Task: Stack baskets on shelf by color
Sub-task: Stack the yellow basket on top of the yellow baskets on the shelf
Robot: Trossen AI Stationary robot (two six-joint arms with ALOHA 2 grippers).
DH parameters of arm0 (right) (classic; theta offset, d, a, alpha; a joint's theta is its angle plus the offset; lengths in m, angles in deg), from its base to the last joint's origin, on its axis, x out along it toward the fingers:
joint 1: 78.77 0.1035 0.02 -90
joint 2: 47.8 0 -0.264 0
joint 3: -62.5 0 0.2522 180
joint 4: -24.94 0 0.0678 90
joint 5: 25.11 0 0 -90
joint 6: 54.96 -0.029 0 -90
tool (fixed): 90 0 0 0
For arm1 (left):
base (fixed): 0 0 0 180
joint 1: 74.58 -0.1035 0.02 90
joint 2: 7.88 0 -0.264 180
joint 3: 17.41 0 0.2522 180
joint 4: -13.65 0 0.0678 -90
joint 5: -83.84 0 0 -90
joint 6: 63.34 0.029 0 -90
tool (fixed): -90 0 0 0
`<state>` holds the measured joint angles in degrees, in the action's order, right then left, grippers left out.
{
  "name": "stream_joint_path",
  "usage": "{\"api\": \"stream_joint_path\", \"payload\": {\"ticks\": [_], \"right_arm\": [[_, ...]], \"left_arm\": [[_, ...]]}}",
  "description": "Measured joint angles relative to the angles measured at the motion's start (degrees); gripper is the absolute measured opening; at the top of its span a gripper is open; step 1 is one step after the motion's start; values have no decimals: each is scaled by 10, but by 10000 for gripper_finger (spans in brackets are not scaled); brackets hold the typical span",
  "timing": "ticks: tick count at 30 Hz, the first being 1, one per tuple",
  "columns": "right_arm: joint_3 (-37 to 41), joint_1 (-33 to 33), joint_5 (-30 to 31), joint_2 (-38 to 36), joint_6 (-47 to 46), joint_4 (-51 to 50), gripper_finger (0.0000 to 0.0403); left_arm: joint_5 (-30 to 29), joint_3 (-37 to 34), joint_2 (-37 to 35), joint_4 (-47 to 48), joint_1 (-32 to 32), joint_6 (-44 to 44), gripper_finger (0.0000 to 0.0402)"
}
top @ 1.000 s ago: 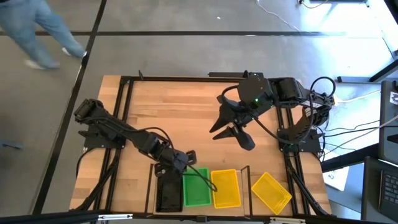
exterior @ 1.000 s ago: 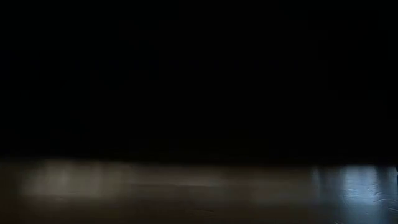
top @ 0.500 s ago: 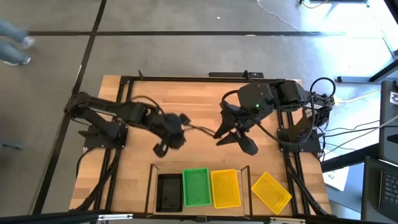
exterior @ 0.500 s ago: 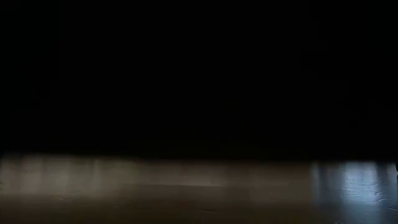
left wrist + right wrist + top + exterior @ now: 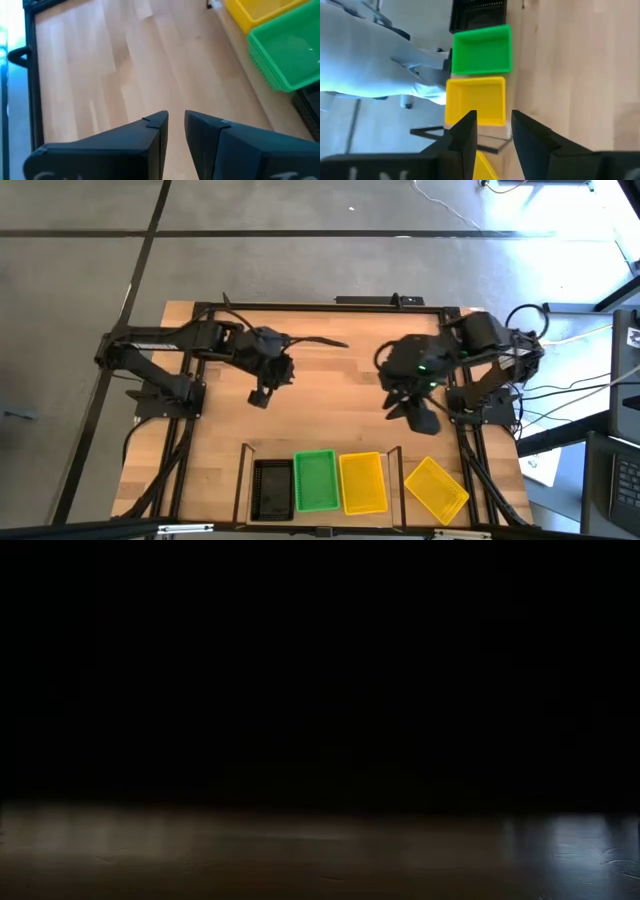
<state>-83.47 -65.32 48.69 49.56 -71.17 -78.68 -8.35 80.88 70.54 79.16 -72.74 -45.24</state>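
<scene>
On the shelf (image 5: 400, 468) at the table's near edge, a black basket (image 5: 271, 489), a green basket (image 5: 315, 480) and a yellow basket (image 5: 362, 482) rest side by side on their bottoms. Another yellow basket (image 5: 435, 488) lies askew on the tabletop to the shelf's right. My left gripper (image 5: 262, 392) hangs over bare wood left of centre, fingers open by a narrow gap (image 5: 176, 122), holding nothing. My right gripper (image 5: 414, 414) hovers beyond the loose yellow basket, open (image 5: 493, 125) and empty. The low view is dark and shows nothing of them.
The right wrist view looks along the green basket (image 5: 482, 50), the yellow basket (image 5: 475, 102) and the black basket (image 5: 477, 12) in their row. Black frame rails (image 5: 205, 360) run along the table's sides. Cables (image 5: 520, 340) hang by the right arm's base. Bare wood (image 5: 330, 400) lies between the arms.
My left gripper has left the black and green baskets on the shelf, rising and drawing back toward the table's far left. My right gripper has moved right and toward the near edge, closer to the loose yellow basket.
</scene>
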Motion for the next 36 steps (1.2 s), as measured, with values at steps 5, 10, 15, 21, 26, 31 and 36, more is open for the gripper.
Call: {"api": "stream_joint_path", "payload": {"ticks": [5,10,15,21,26,31,36], "right_arm": [[63,36,86,-65,-36,-1,117],[163,71,174,-152,-197,-2,117],[301,115,191,-216,-401,-2,117],[462,183,176,-261,-586,17,117],[562,221,161,-271,-648,70,117],[661,242,111,-271,-678,132,117],[757,270,67,-270,-712,237,117]], "left_arm": [[4,1,-15,4,-10,0,55],[4,0,-22,8,-24,-1,55],[4,0,-35,10,-41,-12,55],[4,0,-41,12,-57,-13,55],[71,0,-52,8,-70,-26,55],[107,-1,-50,9,-80,-41,55],[107,-1,-50,9,-87,-45,55]]}}
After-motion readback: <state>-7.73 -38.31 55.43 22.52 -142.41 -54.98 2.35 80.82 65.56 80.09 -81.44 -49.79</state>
